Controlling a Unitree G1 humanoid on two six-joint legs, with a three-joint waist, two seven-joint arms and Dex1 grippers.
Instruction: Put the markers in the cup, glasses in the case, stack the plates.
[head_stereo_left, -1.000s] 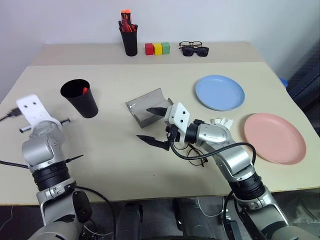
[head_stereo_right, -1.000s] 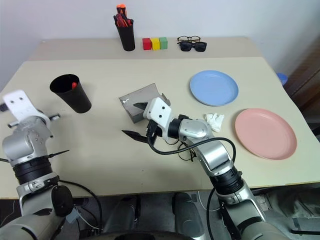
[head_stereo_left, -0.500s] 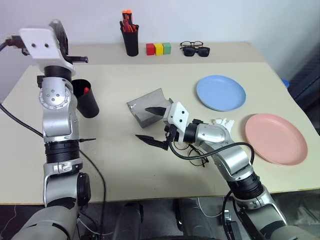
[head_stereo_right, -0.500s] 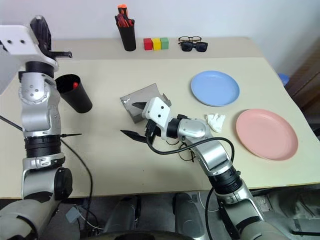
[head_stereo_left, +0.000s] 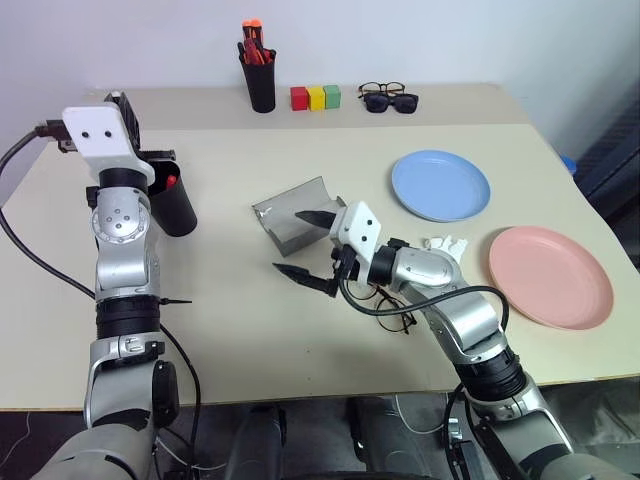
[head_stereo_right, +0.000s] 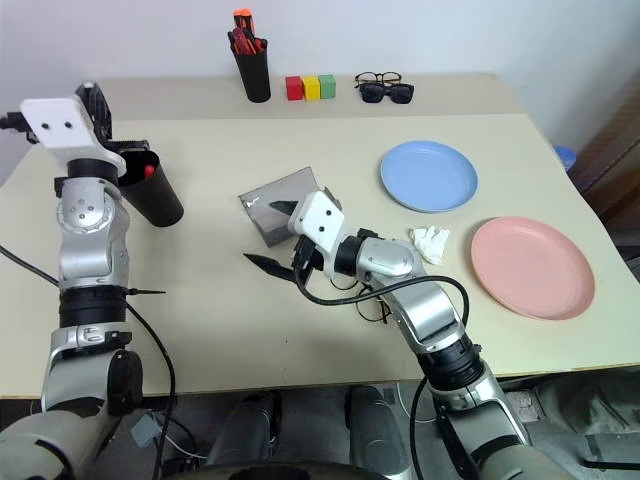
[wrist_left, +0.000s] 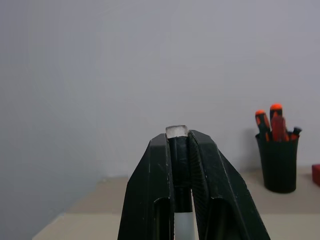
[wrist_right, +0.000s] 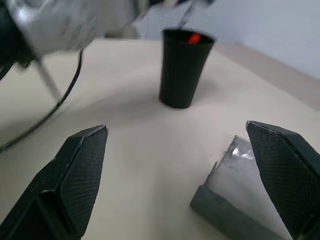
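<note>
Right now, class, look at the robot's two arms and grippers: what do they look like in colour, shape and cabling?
Both arms are silver-grey metal cylinders with black joint rings and loose black cables. Each wrist carries a white boxy block. The left gripper has two black tapered fingers; the right gripper has two black pointed fingers with textured pads.

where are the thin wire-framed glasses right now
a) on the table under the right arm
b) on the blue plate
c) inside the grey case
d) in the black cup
a: the wire-framed glasses lie on the table beneath the right arm, beside the open grey case, not in it; the right gripper is open and empty above the table.
</note>
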